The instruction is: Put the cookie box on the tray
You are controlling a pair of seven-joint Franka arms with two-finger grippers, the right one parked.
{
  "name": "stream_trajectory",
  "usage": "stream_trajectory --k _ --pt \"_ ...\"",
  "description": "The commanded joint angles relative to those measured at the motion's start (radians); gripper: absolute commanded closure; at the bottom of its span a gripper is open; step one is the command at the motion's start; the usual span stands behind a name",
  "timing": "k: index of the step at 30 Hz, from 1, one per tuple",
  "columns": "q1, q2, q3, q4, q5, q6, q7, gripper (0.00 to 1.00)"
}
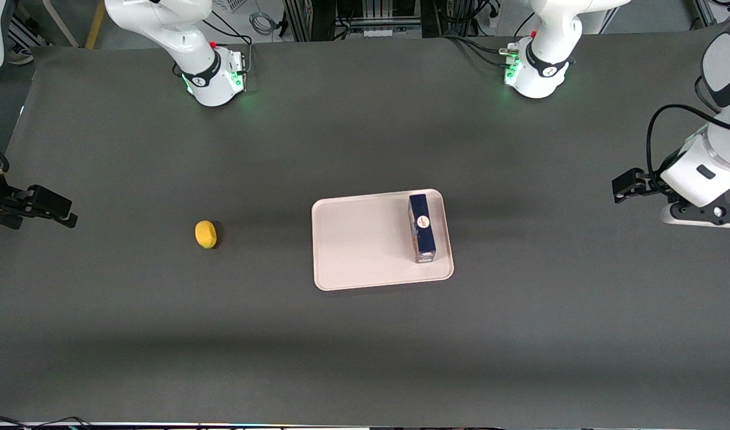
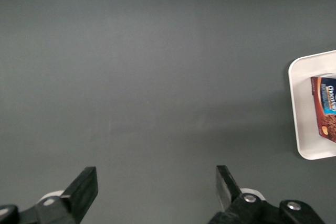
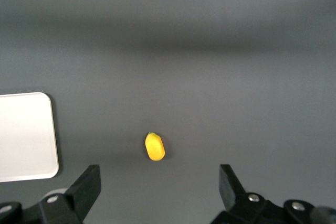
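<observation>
The cookie box (image 1: pixel 422 228), a dark-blue oblong carton with a white oval logo, lies on the pale pinkish tray (image 1: pixel 359 251), on the part of the tray nearest the working arm's end of the table. My gripper (image 1: pixel 623 186) hovers well away from the tray, toward the working arm's end, and touches nothing. In the left wrist view the gripper (image 2: pixel 156 174) is open over bare dark mat, with nothing between its fingers. The same view catches one end of the tray (image 2: pixel 304 103) and the box's red-brown end (image 2: pixel 326 107).
A small yellow rounded lump (image 1: pixel 205 234) lies on the mat toward the parked arm's end, apart from the tray; the right wrist view shows the lump (image 3: pixel 155 146) too. Two white arm bases (image 1: pixel 538 74) stand along the table's edge farthest from the front camera.
</observation>
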Motion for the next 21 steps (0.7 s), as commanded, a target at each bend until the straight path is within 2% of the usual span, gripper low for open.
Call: stream_trajectory --k 1,21 --pt "-0.020 -0.074 0.029 -0.059 -0.017 0.008 0.013 0.00" --pt "-0.020 -0.086 0.033 -0.062 -0.017 0.014 0.013 0.00"
